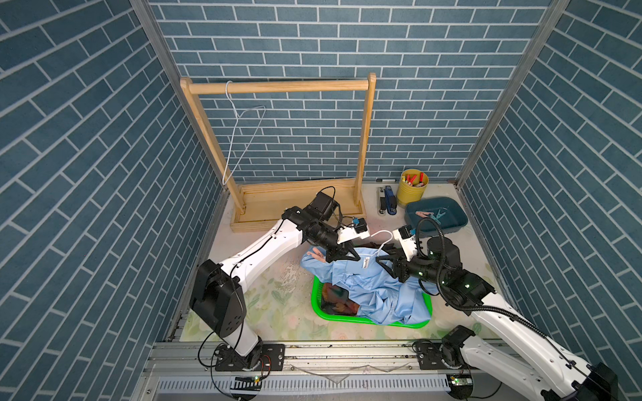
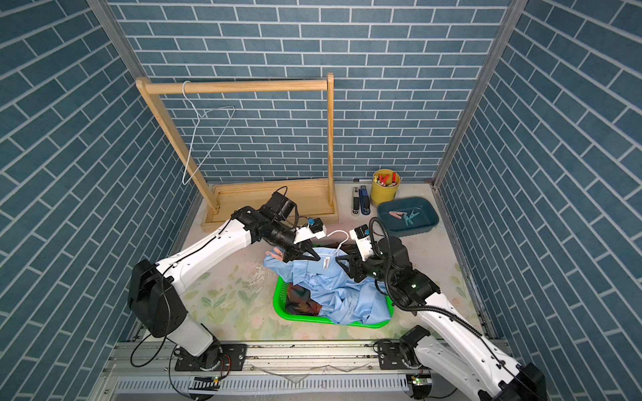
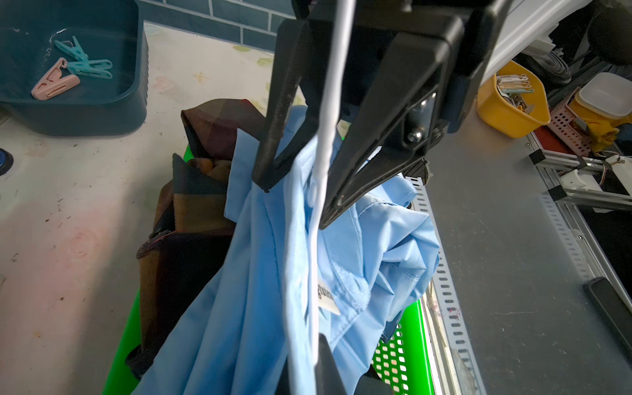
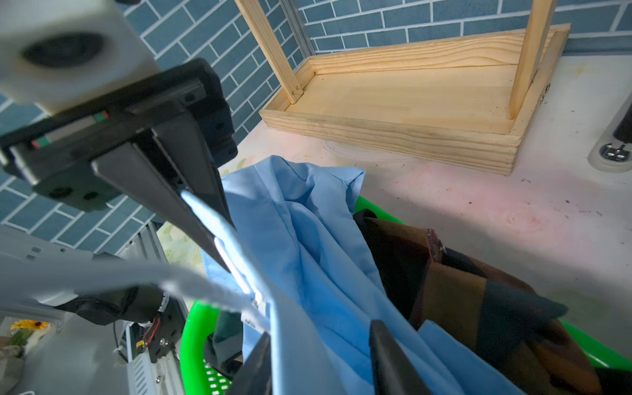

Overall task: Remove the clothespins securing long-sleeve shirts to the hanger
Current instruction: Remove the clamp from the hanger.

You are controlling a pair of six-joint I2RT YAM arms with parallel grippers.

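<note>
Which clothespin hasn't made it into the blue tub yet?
The salmon pink clothespin resting on the pale blue shirt. The other pink clothespin and the two teal clothespins lie in the dark blue tub.

A table [image 1: 271,305] with a pale floral covering is shown. Toward the rear are set a wooden rack's base [image 1: 298,206], two staplers [image 1: 389,203], a yellow cup [image 1: 410,196] and a dark blue tray [image 1: 448,230]. A green basket [image 1: 342,317] is placed nearer the front.
</note>
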